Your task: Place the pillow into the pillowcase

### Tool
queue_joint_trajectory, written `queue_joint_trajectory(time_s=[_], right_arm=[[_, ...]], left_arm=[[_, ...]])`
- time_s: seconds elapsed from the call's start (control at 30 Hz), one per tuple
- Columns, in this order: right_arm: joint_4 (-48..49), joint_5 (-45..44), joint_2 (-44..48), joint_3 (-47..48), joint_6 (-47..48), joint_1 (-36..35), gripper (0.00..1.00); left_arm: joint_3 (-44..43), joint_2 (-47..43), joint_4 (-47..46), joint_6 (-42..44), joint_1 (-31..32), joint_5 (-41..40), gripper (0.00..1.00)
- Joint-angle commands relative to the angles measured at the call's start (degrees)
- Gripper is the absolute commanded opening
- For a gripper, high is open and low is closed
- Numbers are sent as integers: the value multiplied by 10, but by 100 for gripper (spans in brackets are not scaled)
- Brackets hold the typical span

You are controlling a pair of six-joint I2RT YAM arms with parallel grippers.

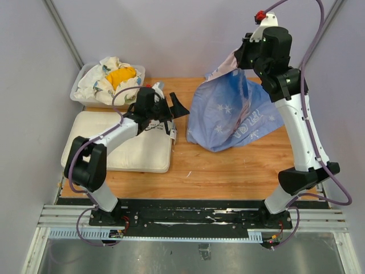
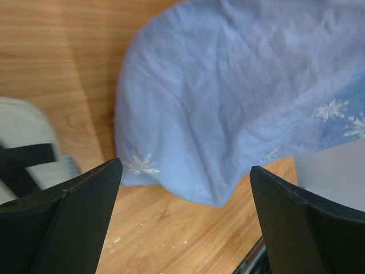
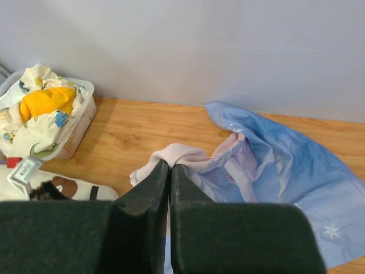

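Top external view is showing a wooden desk (image 1: pixel 217 171) boxed in by plain pale grey walls (image 1: pixel 171 34), with a slanted metal post (image 1: pixel 63 31) running down the far-left corner and a slotted metal rail (image 1: pixel 194 220) lying along the near edge.

At the far left a white basket (image 1: pixel 76 94) is sitting against the wall, holding a white-and-yellow cloth bundle (image 1: pixel 120 75). Just in front of it the pillow (image 1: pixel 142 153) is lying flat on the left half of the desk, cream-white, with the left arm reaching across its top. The left fingers (image 1: pixel 180 107) are hovering past the pillow's right edge, spread wide and gripping nothing. In the left wrist view they are framing bare wood and the rounded blue lower end of the pillowcase (image 2: pixel 228 114).

Right of centre the pillowcase (image 1: pixel 234 117) is hanging as a crumpled blue sack, its lower end resting on the desk, apart from the pillow. The right fingers (image 3: pixel 142 200) are pressed together on its pale pink inner edge, holding that edge up near the back wall. Beyond them, the right wrist view is showing the basket (image 3: pixel 80 128) and the pillow's bear face (image 3: pixel 63 185) at the left, and wood grain running to the wall.
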State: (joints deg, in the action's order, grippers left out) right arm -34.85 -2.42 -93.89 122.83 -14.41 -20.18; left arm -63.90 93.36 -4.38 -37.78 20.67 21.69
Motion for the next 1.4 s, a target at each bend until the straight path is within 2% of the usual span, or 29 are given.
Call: queue_joint_trajectory(time_s=[0.0,0.17,0.37,0.47,0.67,0.83,0.93,1.1,1.2,1.37], right_arm=[[33,-46,7,18,33,1,1],[28,-58,-16,52,32,11,1],[29,-54,-16,53,15,28,1],[28,-47,-13,60,11,29,1],[15,-40,14,63,8,30,1],[5,-34,58,59,-2,29,1],[-6,-24,94,47,-11,29,1],[-15,-27,171,-4,-13,28,1],[-32,-28,200,-29,-16,29,1],[-49,-17,259,-97,-36,29,1]], left_arm=[[-53,21,-1,29,67,30,99],[-72,35,-2,42,137,31,99],[-73,56,-47,25,183,62,99],[-86,83,-37,34,209,42,98],[-64,127,-84,-10,213,49,99],[-85,206,-131,-71,216,61,99],[-131,263,-121,-82,215,33,99],[-267,351,-64,-74,189,3,99],[-321,380,-79,-105,160,6,99],[-423,413,-49,-97,128,-22,99]])
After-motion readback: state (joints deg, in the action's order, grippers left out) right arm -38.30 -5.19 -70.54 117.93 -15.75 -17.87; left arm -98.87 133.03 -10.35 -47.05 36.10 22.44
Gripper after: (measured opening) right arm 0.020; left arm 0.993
